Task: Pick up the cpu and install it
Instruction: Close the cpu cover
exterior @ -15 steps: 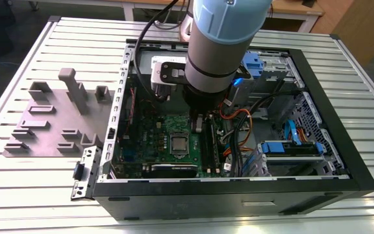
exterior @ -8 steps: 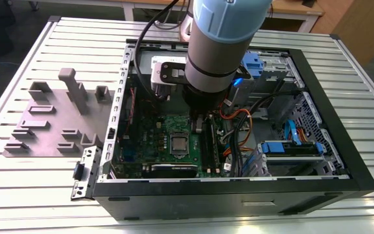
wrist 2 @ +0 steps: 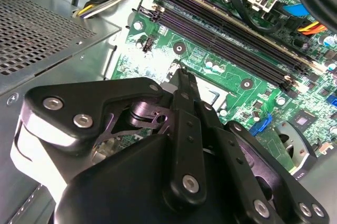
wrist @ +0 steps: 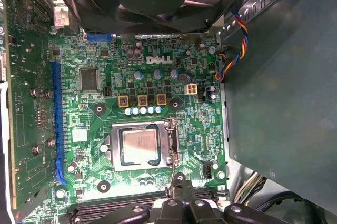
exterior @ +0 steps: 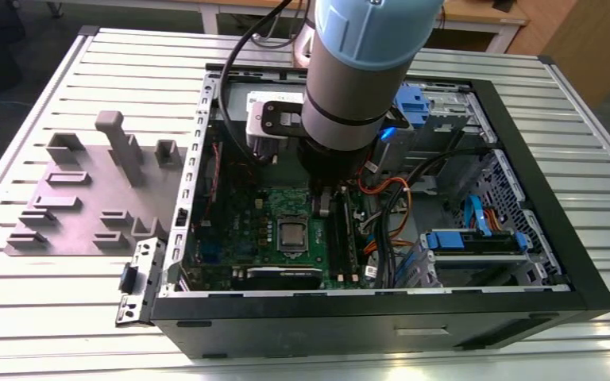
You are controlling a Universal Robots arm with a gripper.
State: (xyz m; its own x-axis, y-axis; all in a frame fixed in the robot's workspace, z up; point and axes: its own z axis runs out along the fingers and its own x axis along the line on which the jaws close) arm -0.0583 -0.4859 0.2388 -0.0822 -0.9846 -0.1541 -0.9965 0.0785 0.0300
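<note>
Going from the exterior view's left, the big grey plastic tray with raised blocks (exterior: 83, 202) is lying on the slatted metal table (exterior: 29, 317), well apart from the arm. Beside it the open black computer case (exterior: 390, 317) is lying on its side with the green motherboard (exterior: 273, 210) facing up. The grey-and-blue robot arm (exterior: 364, 71) is reaching down into the case, and farther toward the exterior view's right the blue-clipped drive bays (exterior: 475, 238) are sitting untouched.

The small flat square cpu with its silvery-grey metal top (wrist: 139, 146) is resting inside the oblong silver socket frame (wrist: 138, 125) near the middle of the board, so the pick and the placing appear to be finished. Whether the frame's thin lever (wrist: 172, 155) is latched cannot be told, so securing may be left.

The black gripper (wrist 2: 181, 71) is hovering just beside the socket, its fingertips drawn together in a clenched pose with nothing between them; the first wrist view is showing those fingers (wrist: 176, 190) near the lever's end.
</note>
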